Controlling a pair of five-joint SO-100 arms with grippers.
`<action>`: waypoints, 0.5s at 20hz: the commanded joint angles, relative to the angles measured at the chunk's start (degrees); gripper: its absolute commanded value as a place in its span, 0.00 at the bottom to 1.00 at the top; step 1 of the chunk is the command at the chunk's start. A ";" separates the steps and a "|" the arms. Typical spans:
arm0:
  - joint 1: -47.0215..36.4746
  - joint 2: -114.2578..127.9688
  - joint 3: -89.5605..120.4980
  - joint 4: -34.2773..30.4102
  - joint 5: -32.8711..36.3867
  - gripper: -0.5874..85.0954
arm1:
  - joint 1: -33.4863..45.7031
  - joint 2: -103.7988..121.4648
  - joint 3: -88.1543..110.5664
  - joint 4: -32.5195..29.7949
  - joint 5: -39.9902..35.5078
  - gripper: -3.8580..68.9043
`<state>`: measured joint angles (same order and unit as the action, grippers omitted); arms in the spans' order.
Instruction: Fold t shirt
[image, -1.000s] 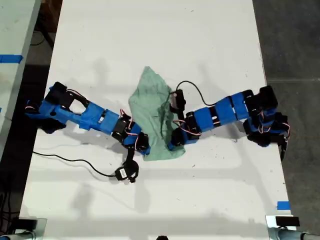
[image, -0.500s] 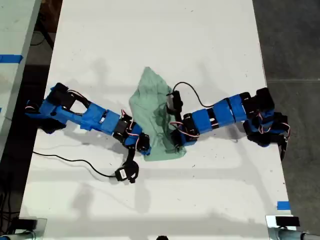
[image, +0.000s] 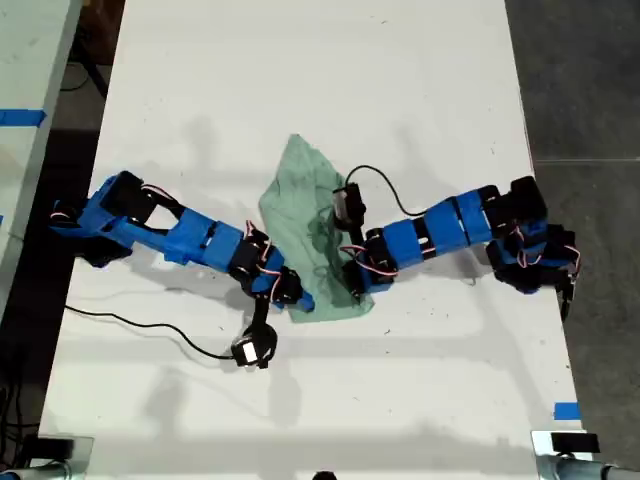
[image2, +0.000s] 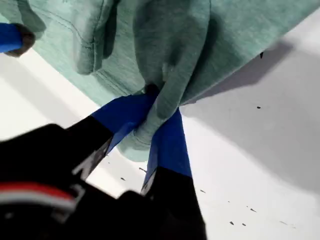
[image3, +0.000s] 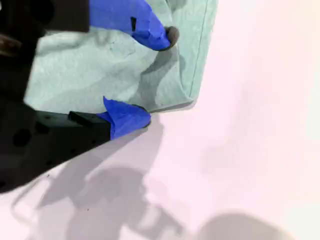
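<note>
Since a second ago my first gripper (image2: 152, 117) has shifted slightly, pinching the crumpled mint t shirt (image: 310, 235) (bunched); my second gripper (image3: 152, 75) gapes over its corner.

bright, even overhead light in the exterior view; white bench (image: 300, 80) near blown out, arms throwing soft doubled shadows. first wrist view: my first gripper (image2: 155, 120) body blurred and dark up close, t shirt (image2: 225, 30) casts a broad grey shadow. second wrist view: bench washed pinkish, overexposed, soft focus, smeared shadows beneath my second gripper (image3: 145, 75).
</note>
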<state>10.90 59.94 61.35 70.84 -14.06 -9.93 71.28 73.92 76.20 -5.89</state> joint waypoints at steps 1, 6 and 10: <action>0.35 2.37 -4.57 5.27 -2.11 0.26 | -0.97 0.18 -3.34 1.05 0.18 0.04; -1.41 -2.81 -5.71 1.76 -0.88 0.26 | -0.88 -0.53 -5.10 0.88 -0.18 0.04; -1.76 -5.54 -5.80 -3.52 1.23 0.01 | -1.14 -2.37 -7.73 2.29 -0.26 0.04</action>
<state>10.90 54.40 57.04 69.61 -13.97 -10.02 68.47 69.70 77.52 -6.24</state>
